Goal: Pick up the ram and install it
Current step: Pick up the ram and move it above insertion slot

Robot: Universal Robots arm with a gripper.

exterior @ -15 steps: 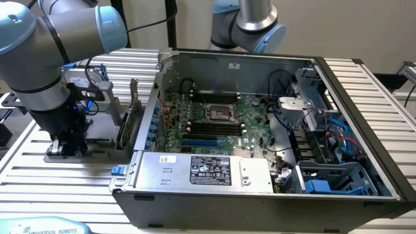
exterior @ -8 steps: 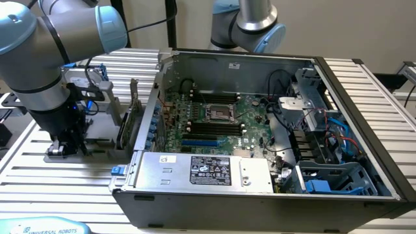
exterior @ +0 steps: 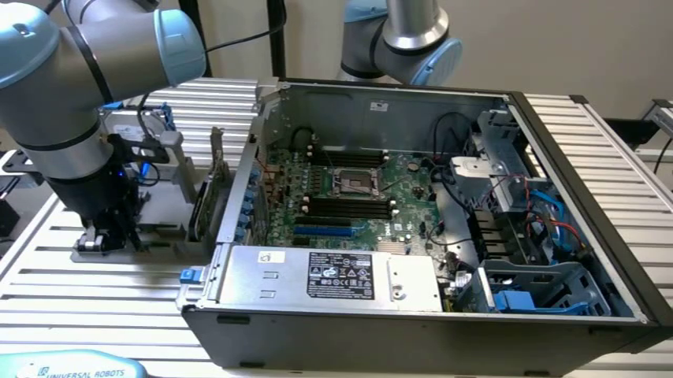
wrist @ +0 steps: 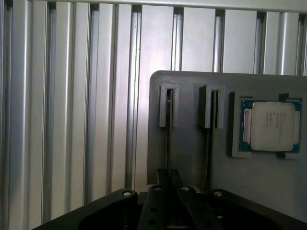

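Note:
The ram (wrist: 168, 139) shows edge-on as a thin dark strip standing in the left slot of a grey holder plate (wrist: 187, 96). My gripper (wrist: 169, 179) sits over its near end, with the two fingers (wrist: 161, 184) pressed close on either side of the strip, shut on it. A second thin stick (wrist: 209, 143) stands in the neighbouring slot. In the exterior view my gripper (exterior: 105, 236) is down at this holder (exterior: 158, 235), on the exterior view's left of the open computer case (exterior: 242, 315). The motherboard (exterior: 347, 185) with its black slots (exterior: 347, 207) lies inside the case.
A processor chip (wrist: 269, 125) rests in a pocket of the holder beside the sticks. A taller expansion card (exterior: 216, 197) stands between holder and case. The power supply (exterior: 331, 276), cables and drive bays (exterior: 537, 291) crowd the case. A second arm (exterior: 405, 39) stands behind. Ribbed aluminium table (wrist: 72, 120) all round.

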